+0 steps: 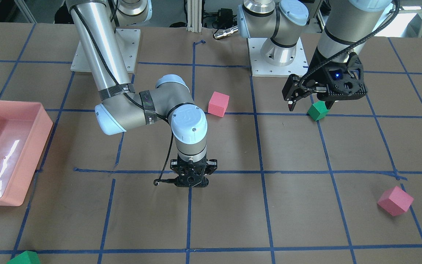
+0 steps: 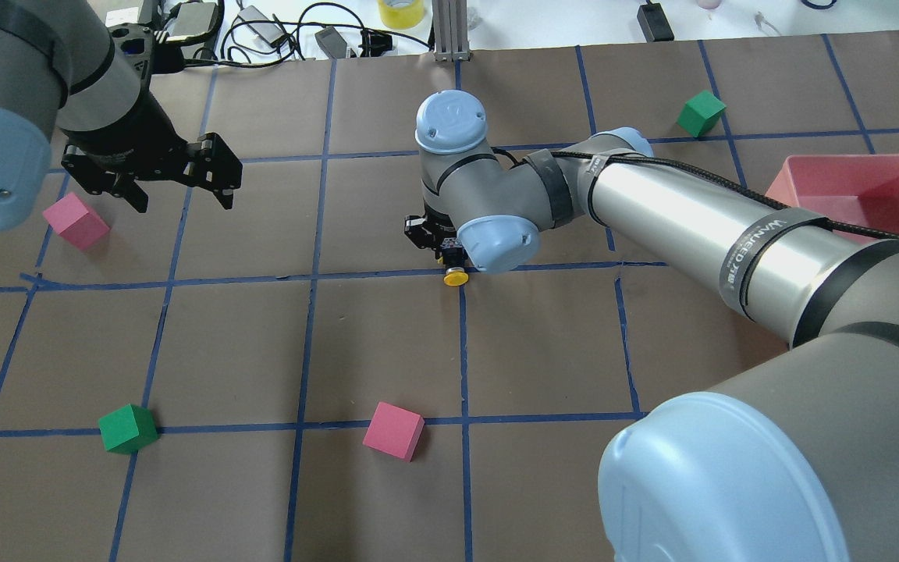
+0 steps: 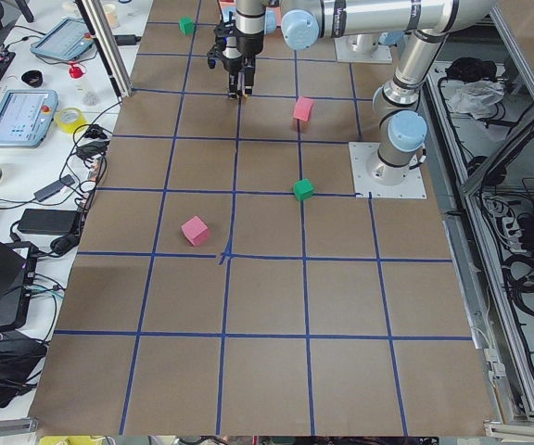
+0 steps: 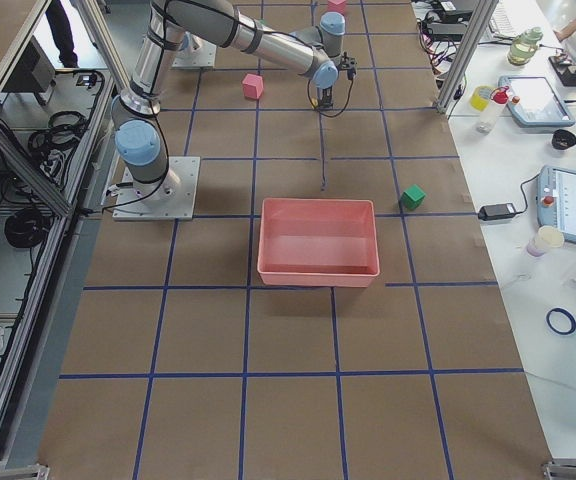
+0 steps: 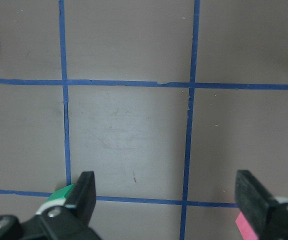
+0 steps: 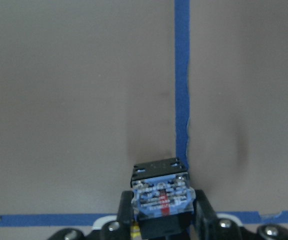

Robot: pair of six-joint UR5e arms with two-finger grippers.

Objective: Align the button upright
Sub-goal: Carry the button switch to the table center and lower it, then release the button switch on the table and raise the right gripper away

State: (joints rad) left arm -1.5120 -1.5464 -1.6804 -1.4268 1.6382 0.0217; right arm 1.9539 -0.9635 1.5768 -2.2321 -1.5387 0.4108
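My right gripper (image 2: 440,248) points down at the table's middle, shut on the button (image 2: 456,275). The button lies on its side in the jaws, with its yellow cap sticking out toward my base. In the right wrist view the button's blue contact block (image 6: 160,196) sits between the fingertips, close over a blue tape line. I cannot tell whether it touches the table. In the front view the right gripper (image 1: 191,182) hides the button. My left gripper (image 2: 184,187) is open and empty, held high over the table; it also shows in the left wrist view (image 5: 166,200).
Pink foam cubes (image 2: 75,221) (image 2: 393,430) and green foam cubes (image 2: 128,428) (image 2: 701,112) lie scattered on the brown gridded table. A pink bin (image 2: 863,187) stands on my right. Cables and tools lie beyond the far edge.
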